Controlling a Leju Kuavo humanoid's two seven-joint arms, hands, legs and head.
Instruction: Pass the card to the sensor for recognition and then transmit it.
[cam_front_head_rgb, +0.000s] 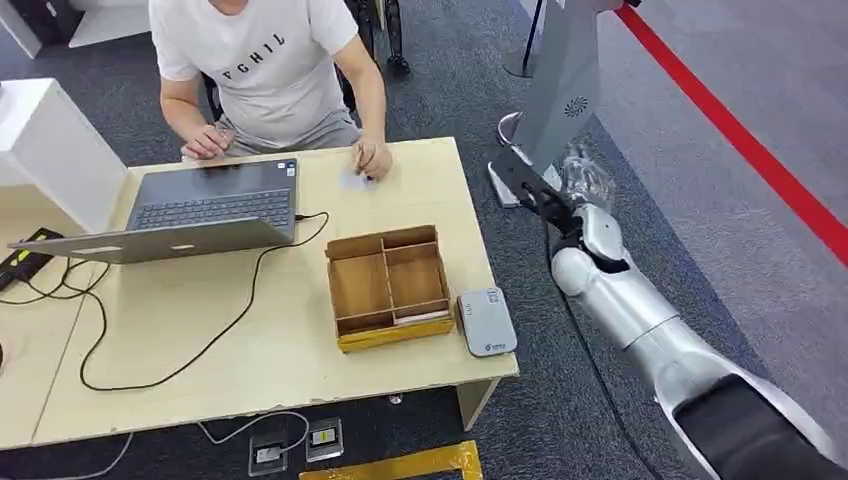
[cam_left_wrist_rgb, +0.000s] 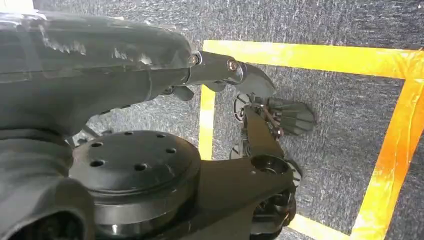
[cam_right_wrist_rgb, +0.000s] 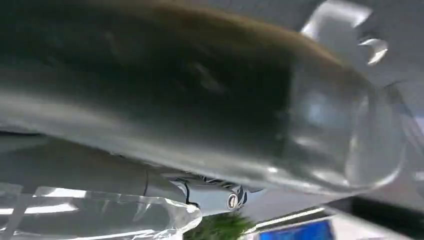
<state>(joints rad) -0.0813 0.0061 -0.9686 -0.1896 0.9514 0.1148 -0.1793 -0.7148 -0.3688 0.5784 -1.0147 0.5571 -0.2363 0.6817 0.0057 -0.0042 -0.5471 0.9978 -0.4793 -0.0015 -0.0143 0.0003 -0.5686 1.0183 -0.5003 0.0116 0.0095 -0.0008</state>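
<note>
A grey sensor (cam_front_head_rgb: 486, 322) lies flat at the table's near right corner. Beside it stands a wooden compartment box (cam_front_head_rgb: 388, 285), with a pale card (cam_front_head_rgb: 422, 316) lying in its front slot. Another pale card (cam_front_head_rgb: 353, 180) lies on the far side of the table under the hand of a seated person (cam_front_head_rgb: 262, 60). My right hand (cam_front_head_rgb: 528, 188) hangs dark over the carpet beyond the table's right edge, level with its far corner; its fingers are not clear. My left hand (cam_left_wrist_rgb: 220, 70) hangs over the floor with one finger stretched out and nothing in it.
An open laptop (cam_front_head_rgb: 200, 210) with a black cable (cam_front_head_rgb: 215, 335) takes up the left of the table (cam_front_head_rgb: 250, 380). A white block (cam_front_head_rgb: 50, 150) stands at the far left. A grey stand (cam_front_head_rgb: 560, 90) rises just behind my right hand. Yellow tape (cam_left_wrist_rgb: 300, 52) marks the floor.
</note>
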